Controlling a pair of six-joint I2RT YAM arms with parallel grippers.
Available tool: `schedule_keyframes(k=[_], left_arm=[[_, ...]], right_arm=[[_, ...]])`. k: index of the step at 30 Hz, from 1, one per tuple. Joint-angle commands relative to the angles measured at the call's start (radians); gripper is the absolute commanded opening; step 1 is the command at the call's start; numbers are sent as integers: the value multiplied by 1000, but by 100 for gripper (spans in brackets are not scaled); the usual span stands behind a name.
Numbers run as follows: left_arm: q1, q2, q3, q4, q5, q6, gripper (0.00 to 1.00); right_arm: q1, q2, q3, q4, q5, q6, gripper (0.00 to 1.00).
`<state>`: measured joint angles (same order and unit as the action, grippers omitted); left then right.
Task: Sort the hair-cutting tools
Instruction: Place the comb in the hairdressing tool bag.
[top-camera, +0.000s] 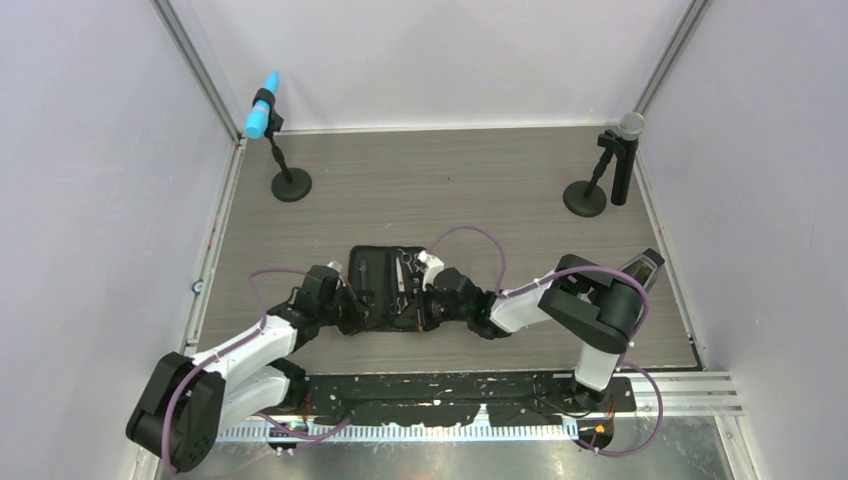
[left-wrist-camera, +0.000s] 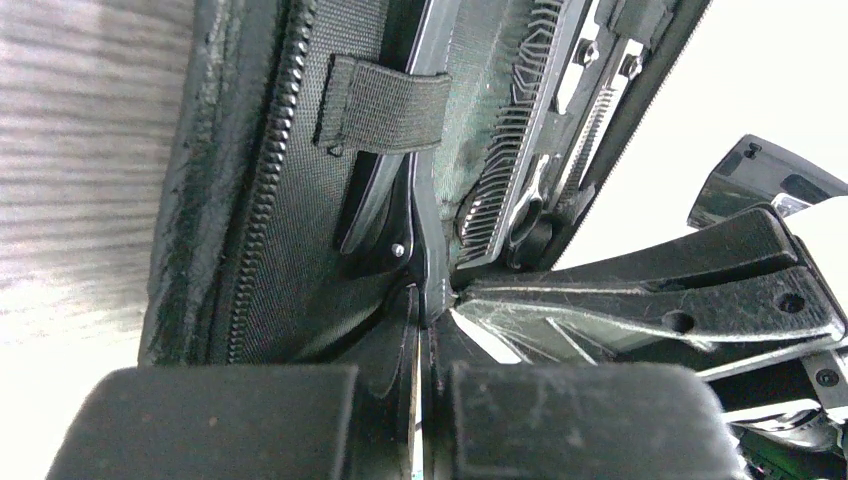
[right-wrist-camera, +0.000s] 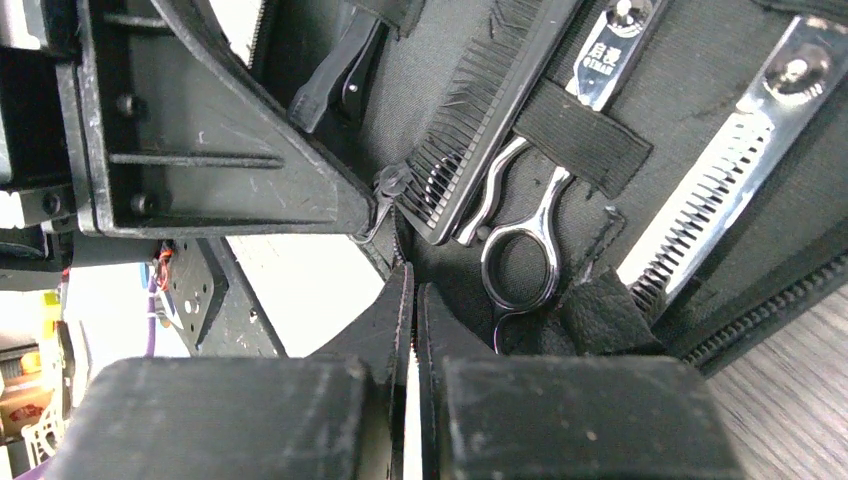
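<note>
The black zip case (top-camera: 372, 262) lies open mid-table with the tools strapped inside. In the right wrist view I see a silver scissors with ring handle (right-wrist-camera: 520, 250), a black comb (right-wrist-camera: 485, 115), toothed silver thinning scissors (right-wrist-camera: 715, 185) and a black clip (right-wrist-camera: 335, 65). The left wrist view shows the comb (left-wrist-camera: 510, 150) and a clip under an elastic strap (left-wrist-camera: 375, 195). My left gripper (top-camera: 352, 308) (left-wrist-camera: 420, 300) is pinched shut on the case's near edge at its fold. My right gripper (top-camera: 428, 300) (right-wrist-camera: 408, 275) is shut on the same near edge, close beside the left one.
A microphone with a blue head on a round black base (top-camera: 290, 185) stands at the back left. A grey-headed microphone with its base (top-camera: 585, 198) stands at the back right. White walls enclose the table on three sides.
</note>
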<state>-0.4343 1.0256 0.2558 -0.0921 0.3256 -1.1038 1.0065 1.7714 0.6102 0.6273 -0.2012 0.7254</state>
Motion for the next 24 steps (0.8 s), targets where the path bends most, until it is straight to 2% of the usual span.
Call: schedule_keyframes(k=[1, 5, 11, 14, 17, 21, 23, 24], left_arm=[[-52, -47, -25, -97, -19, -54, 0], [-158, -96, 10, -181, -69, -96, 0], [-215, -119, 37, -276, -99, -110, 0], [-256, -117, 26, -240, -92, -144, 0], [-346, -91, 48, -200, -123, -186, 0], [-352, -17, 95, -205, -122, -136, 0], [-345, -1, 112, -193, -121, -112, 0], [-340, 8, 126, -195, -120, -90, 0]], right_arm=[[-8, -17, -13, -81, 122, 1, 5], [11, -18, -9, -83, 157, 18, 5], [34, -44, -6, -109, 234, 24, 5], [40, -64, -12, -124, 269, 25, 5], [41, -73, -19, -128, 288, 27, 5], [41, -85, -19, -132, 274, 14, 5], [41, -112, -30, -132, 269, 2, 7], [41, -140, -36, -131, 268, -2, 12]])
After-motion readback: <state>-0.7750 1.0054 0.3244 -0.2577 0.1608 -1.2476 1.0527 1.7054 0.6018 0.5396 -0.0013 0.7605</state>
